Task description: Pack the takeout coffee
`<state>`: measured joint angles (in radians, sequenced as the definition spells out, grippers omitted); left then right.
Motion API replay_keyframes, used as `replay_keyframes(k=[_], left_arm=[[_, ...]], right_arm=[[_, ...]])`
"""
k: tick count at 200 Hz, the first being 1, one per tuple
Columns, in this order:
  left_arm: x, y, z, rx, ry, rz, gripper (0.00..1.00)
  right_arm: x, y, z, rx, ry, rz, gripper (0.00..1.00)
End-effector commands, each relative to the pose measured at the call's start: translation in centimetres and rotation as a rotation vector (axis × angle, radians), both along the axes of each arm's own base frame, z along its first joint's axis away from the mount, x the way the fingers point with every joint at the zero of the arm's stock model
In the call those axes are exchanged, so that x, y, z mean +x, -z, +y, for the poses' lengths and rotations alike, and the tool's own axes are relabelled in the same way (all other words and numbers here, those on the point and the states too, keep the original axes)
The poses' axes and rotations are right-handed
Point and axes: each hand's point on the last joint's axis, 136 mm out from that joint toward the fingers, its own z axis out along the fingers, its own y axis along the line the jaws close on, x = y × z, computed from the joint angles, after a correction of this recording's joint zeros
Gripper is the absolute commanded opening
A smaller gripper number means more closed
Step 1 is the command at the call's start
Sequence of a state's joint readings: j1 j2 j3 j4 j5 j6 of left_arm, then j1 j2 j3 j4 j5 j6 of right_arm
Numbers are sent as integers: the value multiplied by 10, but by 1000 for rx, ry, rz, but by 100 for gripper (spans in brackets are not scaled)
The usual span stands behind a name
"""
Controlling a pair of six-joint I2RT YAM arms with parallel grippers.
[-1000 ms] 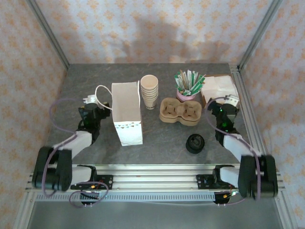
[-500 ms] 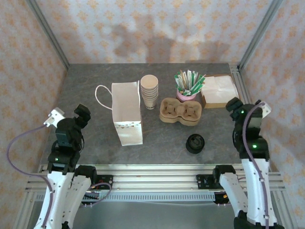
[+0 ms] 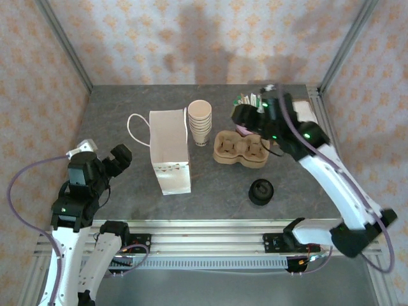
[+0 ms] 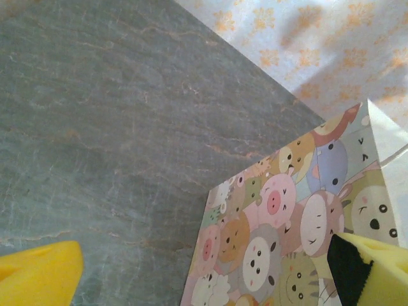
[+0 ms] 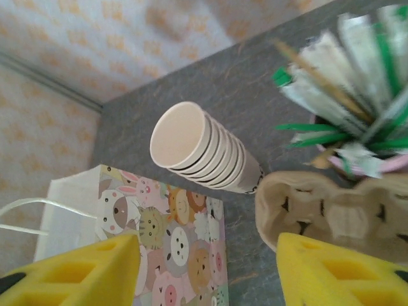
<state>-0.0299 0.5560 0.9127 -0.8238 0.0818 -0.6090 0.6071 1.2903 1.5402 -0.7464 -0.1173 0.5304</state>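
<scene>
- Top external view: right tool [image 3: 242,116] has swung from the tabletop [image 3: 115,115] edge to above the carrier [image 3: 241,148], jaws apart and empty, facing the cup stack [image 3: 199,122].
- Left tool [image 3: 120,158] hangs released beside the bag [image 3: 169,152].
- Takeout coffee looks unassembled: lids [image 3: 261,191] lie loose.

You see a table [image 3: 127,115] with a matt, grey, stone-like top, edged by brushed metal rails [image 3: 210,231]. The bag [image 5: 172,248] is smooth paper with a printed side, the cups [image 5: 210,156] are matt beige paper, and the carrier [image 5: 319,205] is rough moulded pulp. The lids [image 3: 261,191] look like black plastic with a slight sheen, and the right gripper [image 5: 204,245] has pads [image 5: 338,271] that look like matt yellow foam.
</scene>
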Motion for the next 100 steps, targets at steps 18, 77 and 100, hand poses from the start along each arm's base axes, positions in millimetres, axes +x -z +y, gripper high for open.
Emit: replay_keyframes(k=[18, 77, 100], left_arm=[[-10, 13, -3, -11, 14, 37, 100], [-11, 18, -3, -13, 13, 55, 100], [-10, 18, -3, -12, 12, 58, 100]], right_arm=[[42, 9, 45, -88, 39, -20, 51], [101, 53, 62, -219, 138, 22, 47], [117, 69, 69, -238, 143, 58, 44]])
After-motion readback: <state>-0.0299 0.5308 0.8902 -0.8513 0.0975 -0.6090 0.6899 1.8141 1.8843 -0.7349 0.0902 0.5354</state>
